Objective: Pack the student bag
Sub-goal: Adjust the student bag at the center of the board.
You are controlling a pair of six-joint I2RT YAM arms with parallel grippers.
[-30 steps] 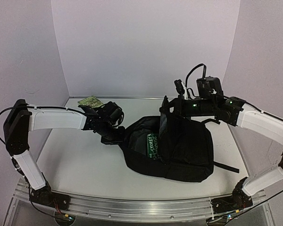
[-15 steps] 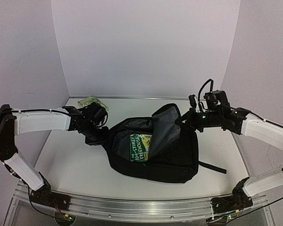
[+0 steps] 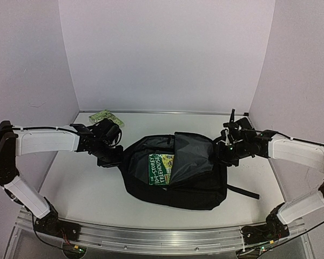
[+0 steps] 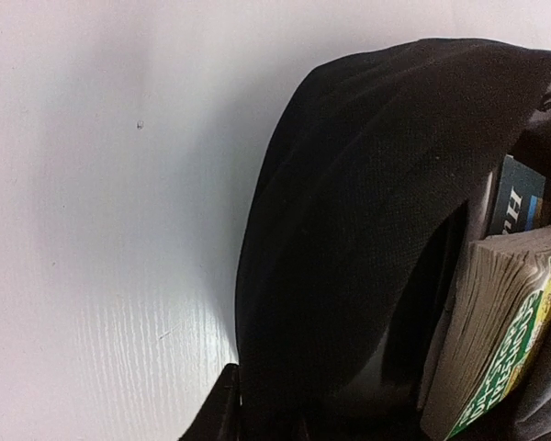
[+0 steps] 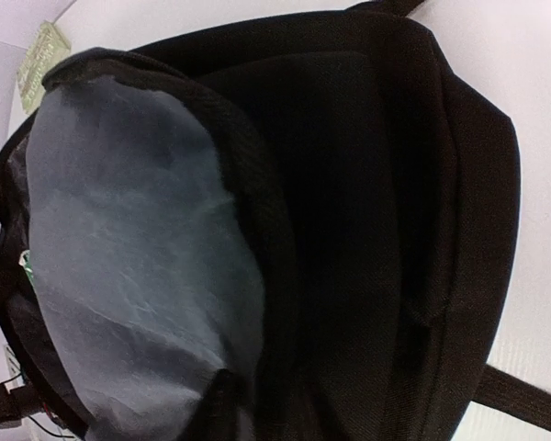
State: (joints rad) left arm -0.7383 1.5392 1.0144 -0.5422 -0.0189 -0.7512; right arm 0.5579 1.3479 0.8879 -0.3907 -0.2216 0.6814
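Note:
The student bag (image 3: 200, 181), a big black backpack, lies in the middle of the table with its mouth open to the left. A green-covered book (image 3: 161, 168) stands inside, and its page edges (image 4: 496, 322) show beside a blue book (image 4: 519, 197). The grey-lined flap (image 3: 190, 154) is folded back to the right. My left gripper (image 3: 112, 157) is at the bag's left rim. One dark finger (image 4: 222, 409) shows against the black fabric (image 4: 349, 230), the other is lost in the dark. My right gripper (image 3: 222, 150) sits at the flap's right edge, one finger (image 5: 216, 404) beside the rim (image 5: 257, 230).
A green patterned packet (image 3: 103, 116) lies at the back left near the wall. A black shoulder strap (image 3: 243, 191) trails from the bag's right side. White walls close in the table on three sides, and a metal rail (image 3: 151, 240) runs along the front.
The flap stood raised by my right gripper and now lies folded back on the bag. My right gripper came down and rightward. The bag slid left earlier; my left arm then barely moved.

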